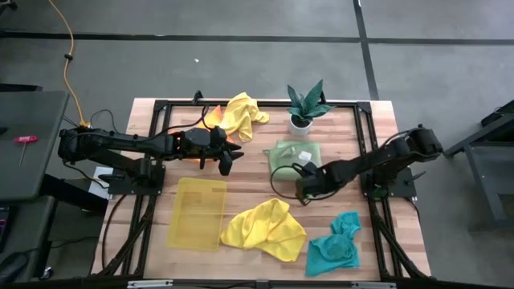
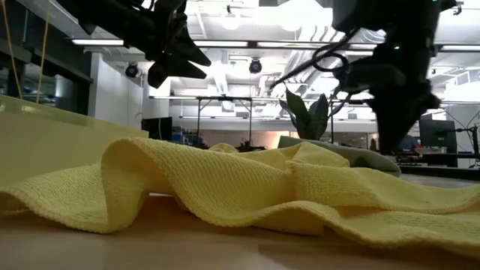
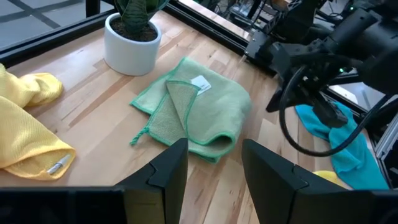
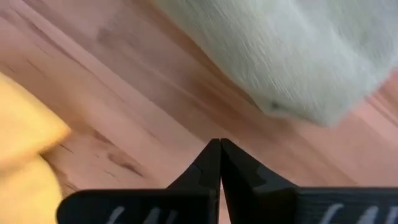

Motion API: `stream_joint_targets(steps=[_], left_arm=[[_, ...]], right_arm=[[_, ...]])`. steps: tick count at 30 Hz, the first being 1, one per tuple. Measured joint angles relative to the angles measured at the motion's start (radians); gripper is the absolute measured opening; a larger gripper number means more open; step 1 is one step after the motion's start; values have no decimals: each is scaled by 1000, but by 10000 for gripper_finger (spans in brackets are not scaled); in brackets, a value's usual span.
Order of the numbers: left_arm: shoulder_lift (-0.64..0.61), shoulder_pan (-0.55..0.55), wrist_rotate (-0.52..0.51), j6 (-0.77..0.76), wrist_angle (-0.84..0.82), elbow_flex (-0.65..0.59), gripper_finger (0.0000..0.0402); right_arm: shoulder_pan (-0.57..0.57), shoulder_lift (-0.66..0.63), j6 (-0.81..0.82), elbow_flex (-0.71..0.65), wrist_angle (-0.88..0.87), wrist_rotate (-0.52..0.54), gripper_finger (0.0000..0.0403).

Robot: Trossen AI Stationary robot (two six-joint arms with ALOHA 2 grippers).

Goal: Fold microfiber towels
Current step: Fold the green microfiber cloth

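The olive-green towel lies folded flat on the table's middle, below the plant. My left gripper hovers open to its left, pointing at it with nothing between its fingers. My right gripper is shut and points down at bare wood just near of the green towel. A crumpled yellow towel lies at the near middle, with a teal towel to its right. Another yellow towel lies bunched at the far edge, and an orange one shows beside it, mostly hidden by my left arm.
A small potted plant in a white pot stands at the far middle. A translucent yellow tray lies at the near left. Black frame rails run along the table's sides. Bare wood shows between the tray and the green towel.
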Motion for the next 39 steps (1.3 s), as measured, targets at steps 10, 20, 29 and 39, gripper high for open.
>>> stream_joint_targets(steps=[10,20,29,39], left_arm=[[0,0,4,-5,0,0,142],[0,0,4,-33,1,0,142],[0,0,3,-36,1,0,142],[0,0,2,-35,1,0,142]], right_arm=[[-131,-243,69,-56,-7,235,0],[-235,-242,83,-339,432,36,0],[-156,-263,115,-331,292,-18,0],[-244,-258,3,-205,398,142,0]])
